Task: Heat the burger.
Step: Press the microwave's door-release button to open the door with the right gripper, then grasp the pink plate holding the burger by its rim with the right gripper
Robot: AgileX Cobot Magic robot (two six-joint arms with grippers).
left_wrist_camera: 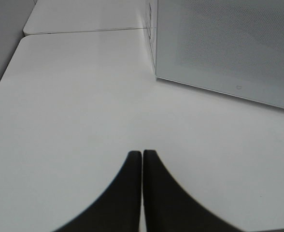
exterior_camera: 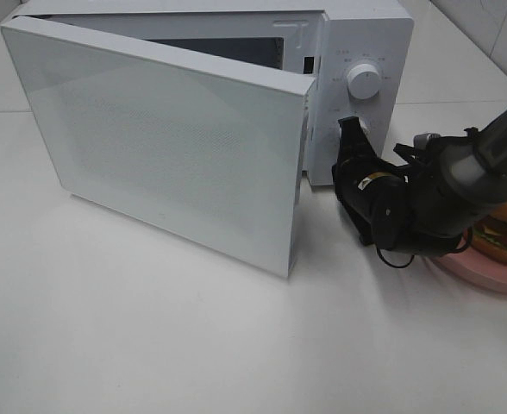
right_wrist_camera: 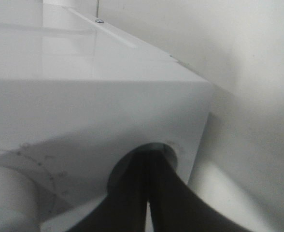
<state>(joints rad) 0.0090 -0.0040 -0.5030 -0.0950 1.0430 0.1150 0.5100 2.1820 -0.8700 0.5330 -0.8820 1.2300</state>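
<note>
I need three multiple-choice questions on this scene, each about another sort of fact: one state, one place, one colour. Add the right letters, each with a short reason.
1. The flat white door of the white box-shaped microwave oven is:
A. swung open
B. fully shut
C. taken off and lying on the table

2. Where is the burger with a golden-brown bun?
A. inside the microwave oven
B. on the round pink plate, to the right of the microwave oven
C. on top of the microwave oven

3. What colour is the right gripper at the oven's control panel?
A. black
B. red
C. white

Answers:
1 A, because the door stands out at an angle and the cavity behind it shows.
2 B, because the burger sits on the plate at the right edge of the high view.
3 A, because its fingers and body are black.
</note>
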